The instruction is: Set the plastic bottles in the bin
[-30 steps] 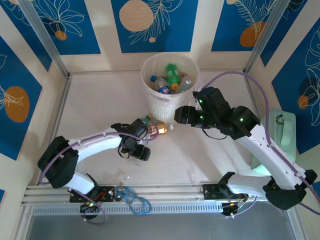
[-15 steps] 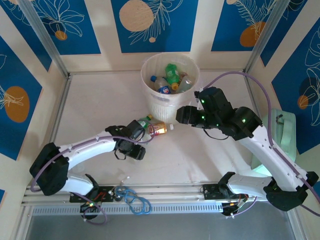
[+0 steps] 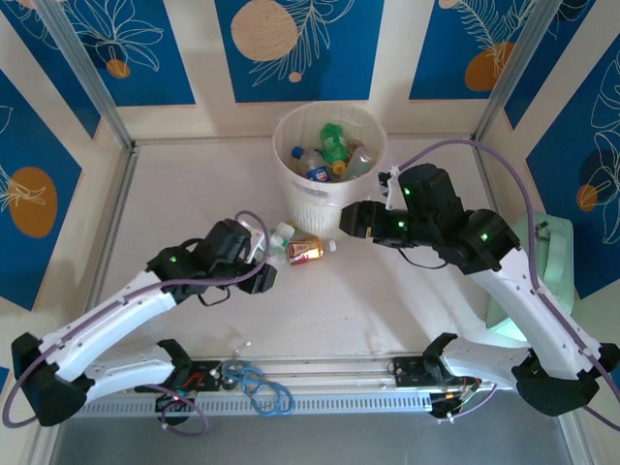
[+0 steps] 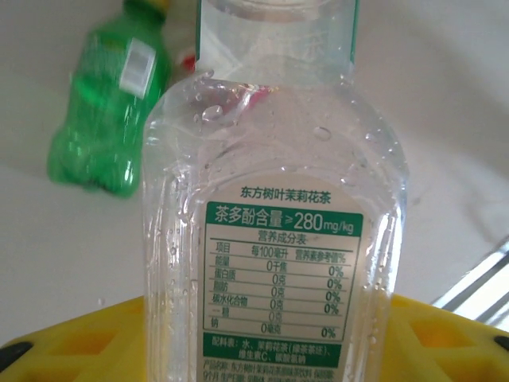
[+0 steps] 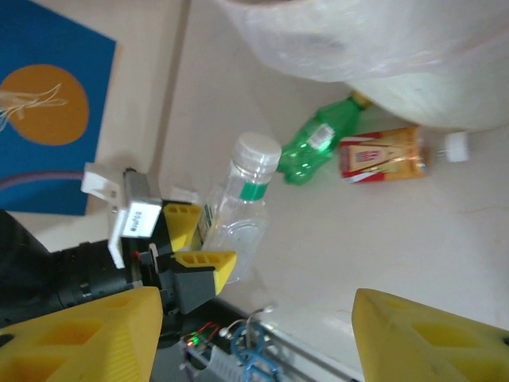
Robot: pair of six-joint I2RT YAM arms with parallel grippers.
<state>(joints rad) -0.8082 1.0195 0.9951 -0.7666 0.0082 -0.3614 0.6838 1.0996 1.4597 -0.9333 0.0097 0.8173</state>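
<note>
Left end effector [image 5: 200, 243] is clamped on the lower body of a clear plastic bottle with a white cap and green label [image 4: 274, 239]; a green plastic bottle [image 5: 312, 150] and an amber red-labelled bottle [image 3: 305, 251] lie on the counter [image 3: 194, 194] at the foot of the tall pale round plastic bin [image 3: 308, 203] — more bottles inside; right end effector [image 5: 254, 318] hangs beside the bin — wide open, empty.

One bin [image 3: 310, 208]; outside it one clear bottle [image 5: 238, 215], one green bottle [image 5: 312, 149], one amber bottle [image 5: 380, 155].
</note>
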